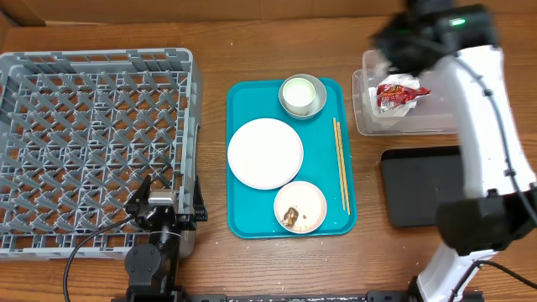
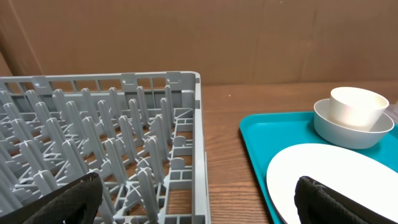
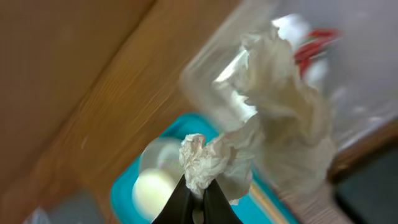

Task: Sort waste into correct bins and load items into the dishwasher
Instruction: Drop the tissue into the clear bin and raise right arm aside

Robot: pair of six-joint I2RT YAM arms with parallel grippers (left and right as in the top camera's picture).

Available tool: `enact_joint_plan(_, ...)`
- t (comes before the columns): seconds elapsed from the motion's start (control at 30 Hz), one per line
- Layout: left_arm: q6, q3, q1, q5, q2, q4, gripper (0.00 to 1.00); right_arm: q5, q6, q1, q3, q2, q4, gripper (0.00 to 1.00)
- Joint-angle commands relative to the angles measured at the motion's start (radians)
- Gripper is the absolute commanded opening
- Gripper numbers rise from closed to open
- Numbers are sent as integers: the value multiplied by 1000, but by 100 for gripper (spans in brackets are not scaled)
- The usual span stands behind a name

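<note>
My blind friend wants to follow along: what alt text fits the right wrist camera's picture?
The right gripper pinches a crumpled white tissue in front of a blurred clear rectangular plastic tub holding a crinkled red snack wrapper. Behind lie a corner of the large teal serving tray and the brown wooden table.

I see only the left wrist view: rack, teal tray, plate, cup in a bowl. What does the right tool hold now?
Observer: The right tool is shut on crumpled white tissue.
Operator: Where is the red wrapper?
Observer: The red snack wrapper lies inside the clear tub.
Operator: Is there any dish that I cannot see?
Observer: Yes, a second white bowl on the teal tray, with a brown food lump in it.
</note>
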Motion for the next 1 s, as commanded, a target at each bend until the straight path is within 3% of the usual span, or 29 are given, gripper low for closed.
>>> enact_joint_plan(0.0, -9, -4, -6, -6, -6, 1, 100, 15, 42, -105, -36, 15, -2, 4)
enact_joint_plan(0.1, -9, -4, -6, -6, -6, 2, 100, 3, 42, -170, -71, 23, 22, 4)
enact_joint_plan(0.13, -9, -4, -6, -6, -6, 1, 100, 0, 42, -188, -78, 27, 31, 10)
enact_joint_plan(0.2, -9, -4, -6, -6, -6, 2, 100, 0, 34, -212, -79, 39, 34, 33)
enact_joint_plan(0.33, -9, -4, -6, -6, -6, 1, 100, 0, 29, -222, -79, 40, 37, 90)
enact_joint_plan(0.37, -9, -4, -6, -6, -6, 2, 100, -5, 11, -222, -76, 37, 40, 98)
enact_joint_plan(0.57, -9, -4, -6, -6, -6, 1, 100, -146, -171, -223, -38, -3, 35, 100)
enact_joint_plan(0.77, -9, -4, -6, -6, -6, 1, 100, -647, -550, -171, -26, -99, 92, 100)
enact_joint_plan(0.97, -9, -4, -6, -6, -6, 2, 100, -446, -595, 53, -65, -88, 115, 100)
